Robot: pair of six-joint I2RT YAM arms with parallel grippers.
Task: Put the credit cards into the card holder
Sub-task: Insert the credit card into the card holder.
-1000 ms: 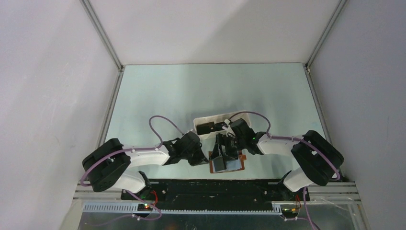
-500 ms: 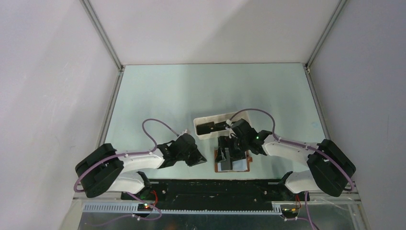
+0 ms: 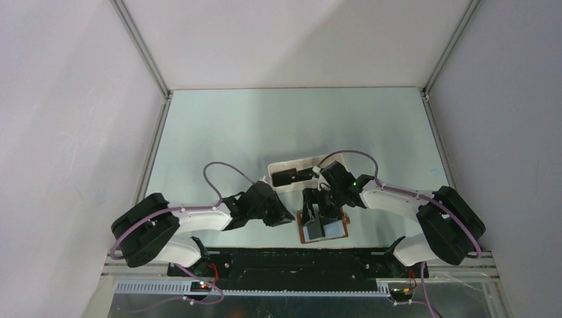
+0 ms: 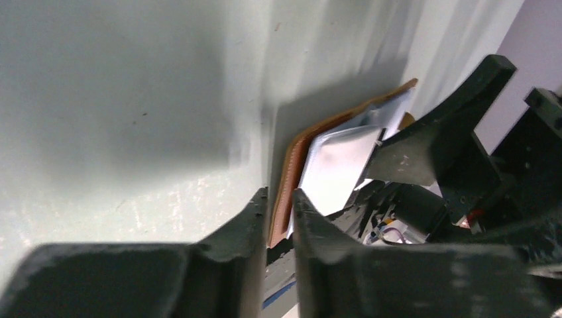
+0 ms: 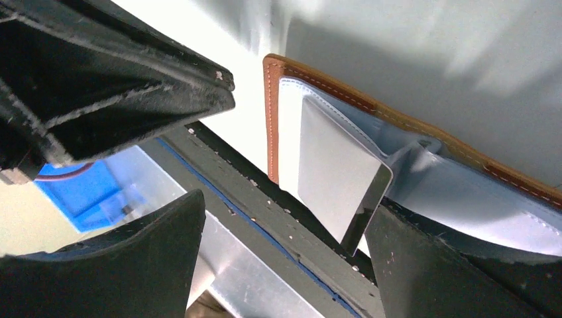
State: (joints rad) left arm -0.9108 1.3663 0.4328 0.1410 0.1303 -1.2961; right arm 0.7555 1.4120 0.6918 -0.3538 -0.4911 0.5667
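Note:
The card holder point(image 3: 329, 230), a brown wallet with pale grey-blue pockets, lies open near the table's front edge. One dark credit card point(image 3: 311, 223) stands tilted with its lower end in the wallet's left pocket; in the right wrist view the card point(image 5: 335, 175) looks glossy grey. My right gripper point(image 3: 317, 207) hangs over it, open; in its own view point(image 5: 288, 205) the card's free corner lies close to the right finger point(image 5: 424, 265). My left gripper point(image 3: 289, 217) is at the wallet's left side. Its jaws stand a narrow slit apart point(image 4: 278, 199), with the wallet's brown edge point(image 4: 291, 165) in the slit.
A white oblong tray point(image 3: 273, 173) stands just behind the wallet with more dark cards point(image 3: 286, 177) in it. The black front rail point(image 3: 298, 258) runs right below the wallet. The left gripper's body point(image 5: 132, 86) fills the upper left of the right wrist view.
My left gripper drew back to the left, then came back right to the wallet's left edge. The wallet has shifted and turned a little. The right gripper has stayed over the card.

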